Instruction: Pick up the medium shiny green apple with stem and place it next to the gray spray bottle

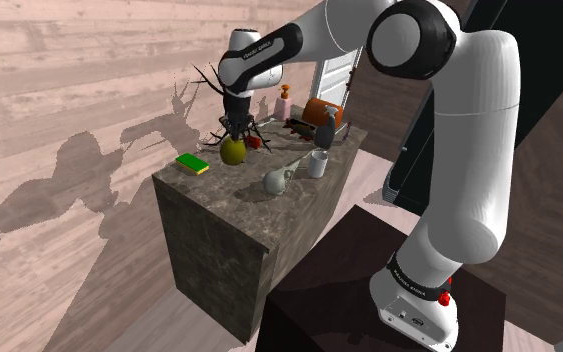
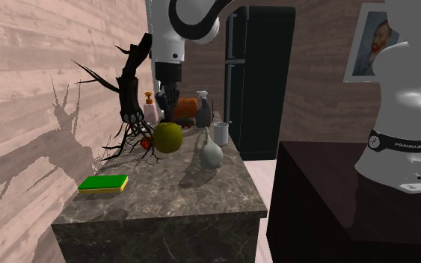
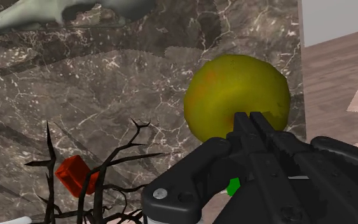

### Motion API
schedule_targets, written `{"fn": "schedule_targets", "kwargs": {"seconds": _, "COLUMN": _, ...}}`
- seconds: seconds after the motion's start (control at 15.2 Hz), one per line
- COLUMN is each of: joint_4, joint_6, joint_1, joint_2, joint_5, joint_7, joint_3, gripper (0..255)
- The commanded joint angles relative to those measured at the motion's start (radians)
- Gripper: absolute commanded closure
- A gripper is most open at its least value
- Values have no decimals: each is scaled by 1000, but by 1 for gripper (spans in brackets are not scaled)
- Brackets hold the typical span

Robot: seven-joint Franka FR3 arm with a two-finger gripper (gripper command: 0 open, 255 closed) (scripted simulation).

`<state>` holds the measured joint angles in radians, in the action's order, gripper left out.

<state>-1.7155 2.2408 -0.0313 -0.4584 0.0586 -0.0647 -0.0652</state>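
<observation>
bare branches (image 2: 130, 86) crowd apple (image 2: 167, 138), bird skull near

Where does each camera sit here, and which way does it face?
Shoulder view: beside the stand, looking down over the counter; the arm shows.
Second exterior view: beyond the counter's sponge end, facing the fridge; arm shows.
Wrist view: on the hand, facing the apple; gripper shows.
All three share the apple.

Yellow-green apple (image 3: 234, 86) at closed pincer (image 3: 250, 122), over marbled countertop (image 3: 107, 95).

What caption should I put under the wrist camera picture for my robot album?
Black gripper right at a yellow-green apple above a dark marbled counter, black twigs nearby.
</observation>
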Motion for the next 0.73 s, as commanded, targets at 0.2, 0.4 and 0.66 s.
{"fn": "schedule_targets", "kwargs": {"seconds": 0.2, "joint_4": 26, "joint_6": -56, "joint_1": 0, "joint_2": 29, "joint_5": -3, "joint_7": -2, "joint_3": -2, "gripper": 255}}
{"fn": "schedule_targets", "kwargs": {"seconds": 0.4, "joint_4": 44, "joint_6": -89, "joint_1": -1, "joint_2": 45, "joint_5": -5, "joint_7": -4, "joint_3": -3, "gripper": 255}}
{"fn": "schedule_targets", "kwargs": {"seconds": 0.66, "joint_4": 71, "joint_6": -135, "joint_1": -1, "joint_2": 64, "joint_5": -8, "joint_7": -6, "joint_3": -4, "gripper": 255}}
